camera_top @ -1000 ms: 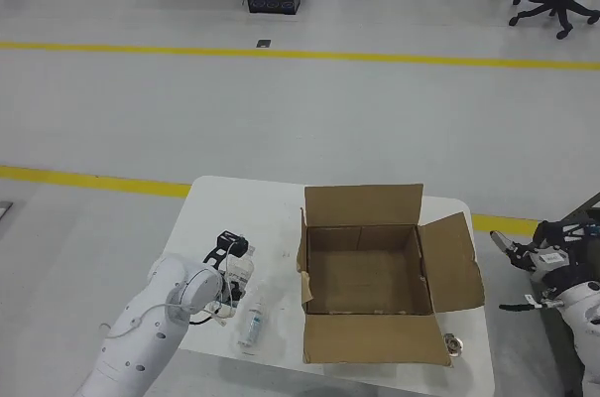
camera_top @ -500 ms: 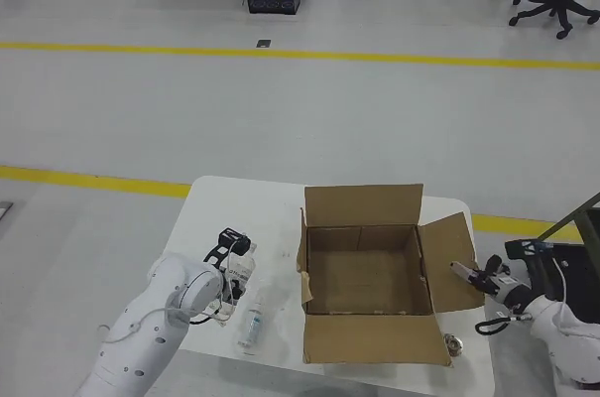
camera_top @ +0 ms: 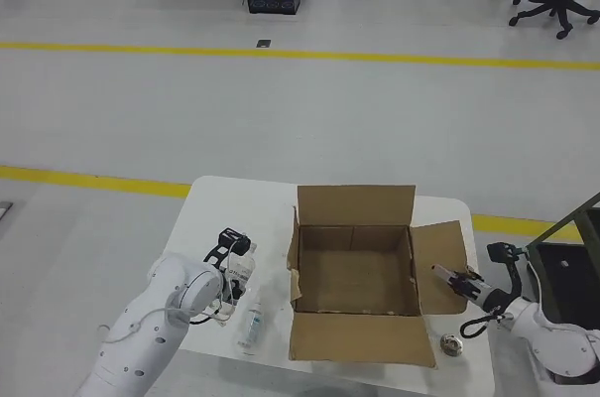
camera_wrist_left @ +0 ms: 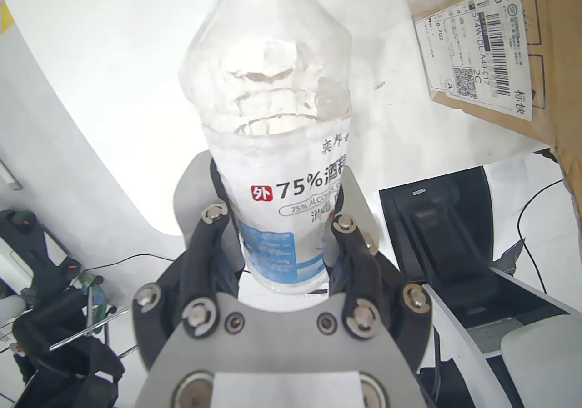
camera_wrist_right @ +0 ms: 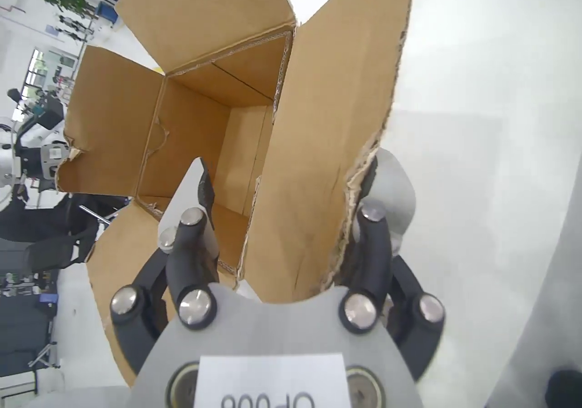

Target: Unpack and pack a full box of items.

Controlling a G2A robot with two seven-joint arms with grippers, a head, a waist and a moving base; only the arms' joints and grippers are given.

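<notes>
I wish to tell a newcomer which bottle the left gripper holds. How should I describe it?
Find the open cardboard box on the white table, then look to the robot's left of it. Two bottles are there: the one meant is the clear plastic bottle with a blue and white label, clamped in the left gripper, whereas the other bottle lies loose on the table.
</notes>
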